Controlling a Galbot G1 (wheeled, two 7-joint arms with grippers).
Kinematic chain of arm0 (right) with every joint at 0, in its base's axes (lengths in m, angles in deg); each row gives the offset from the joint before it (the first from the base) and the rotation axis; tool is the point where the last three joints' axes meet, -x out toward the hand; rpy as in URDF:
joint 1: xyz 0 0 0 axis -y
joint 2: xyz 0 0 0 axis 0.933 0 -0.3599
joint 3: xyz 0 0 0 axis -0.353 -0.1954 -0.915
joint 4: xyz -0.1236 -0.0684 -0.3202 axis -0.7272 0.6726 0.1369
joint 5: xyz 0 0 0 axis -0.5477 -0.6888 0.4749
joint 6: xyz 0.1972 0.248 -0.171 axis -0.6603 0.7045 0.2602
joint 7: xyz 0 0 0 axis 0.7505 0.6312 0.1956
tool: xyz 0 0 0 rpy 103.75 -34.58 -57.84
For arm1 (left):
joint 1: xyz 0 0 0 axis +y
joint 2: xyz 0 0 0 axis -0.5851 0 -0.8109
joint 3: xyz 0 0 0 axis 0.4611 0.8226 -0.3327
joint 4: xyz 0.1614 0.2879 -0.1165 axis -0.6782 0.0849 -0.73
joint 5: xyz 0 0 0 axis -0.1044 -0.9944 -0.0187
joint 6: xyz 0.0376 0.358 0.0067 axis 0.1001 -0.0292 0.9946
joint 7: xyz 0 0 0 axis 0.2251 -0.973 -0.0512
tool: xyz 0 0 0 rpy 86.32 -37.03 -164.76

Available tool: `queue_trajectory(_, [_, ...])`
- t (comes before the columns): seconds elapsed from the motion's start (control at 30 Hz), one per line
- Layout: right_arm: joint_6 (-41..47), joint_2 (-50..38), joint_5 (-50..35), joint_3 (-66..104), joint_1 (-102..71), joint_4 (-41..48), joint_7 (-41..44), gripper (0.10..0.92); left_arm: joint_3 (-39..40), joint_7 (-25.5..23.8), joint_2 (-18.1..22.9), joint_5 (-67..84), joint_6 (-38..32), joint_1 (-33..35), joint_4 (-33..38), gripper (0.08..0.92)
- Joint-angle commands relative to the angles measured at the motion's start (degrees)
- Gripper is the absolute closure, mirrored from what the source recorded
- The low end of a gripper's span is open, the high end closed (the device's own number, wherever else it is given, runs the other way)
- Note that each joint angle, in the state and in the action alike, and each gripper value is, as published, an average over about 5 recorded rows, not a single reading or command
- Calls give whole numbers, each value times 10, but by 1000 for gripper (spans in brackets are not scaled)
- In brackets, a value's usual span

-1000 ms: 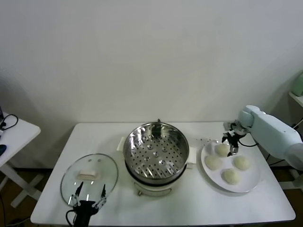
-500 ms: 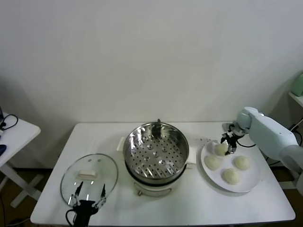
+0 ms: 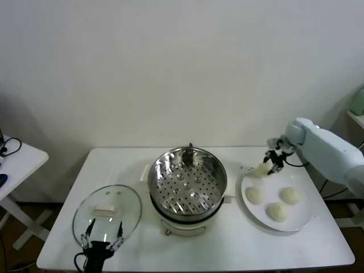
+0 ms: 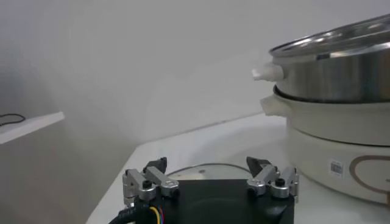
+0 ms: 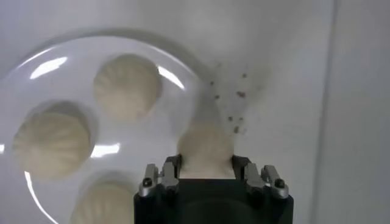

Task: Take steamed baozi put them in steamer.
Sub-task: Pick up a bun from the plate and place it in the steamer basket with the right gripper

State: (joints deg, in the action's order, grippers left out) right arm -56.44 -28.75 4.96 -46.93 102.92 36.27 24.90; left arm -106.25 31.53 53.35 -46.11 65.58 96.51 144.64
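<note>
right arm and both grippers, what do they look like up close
The right arm has a smooth pale blue-white shell with dark cabling at the wrist. The right gripper and left gripper share a black body with silver metal finger mounts; the left shows red and yellow wires.

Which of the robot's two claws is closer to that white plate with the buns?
The right. The right gripper holds a bun just above the plate's far edge; the left gripper sits across the table, by the glass lid.
</note>
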Motion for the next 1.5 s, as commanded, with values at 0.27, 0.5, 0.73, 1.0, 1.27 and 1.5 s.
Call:
queue_trajectory(0.27, [-167,55,-160,-210,382,-351,-20,447,-4,0,3,0,0,-4,0,177])
queue_trajectory(0.5, [-242,144,-118,-226,318,-362,-63,431,-1,1,6,-1,0,-7,-1,177])
queue_trajectory(0.73, [-331,217,1,-205,209,-232,-69,402,-1,2,5,-1,0,-7,-2,177])
queue_trajectory(1.0, [-344,230,42,-207,147,-194,-65,411,-10,4,2,1,-2,-10,-6,177])
queue_trajectory(1.27, [-349,233,114,-175,101,-154,-75,414,-15,4,1,-1,-4,-20,-19,177])
queue_trajectory(1.5, [-352,248,125,-161,86,-112,-76,414,-17,6,1,-7,-9,-22,-27,177])
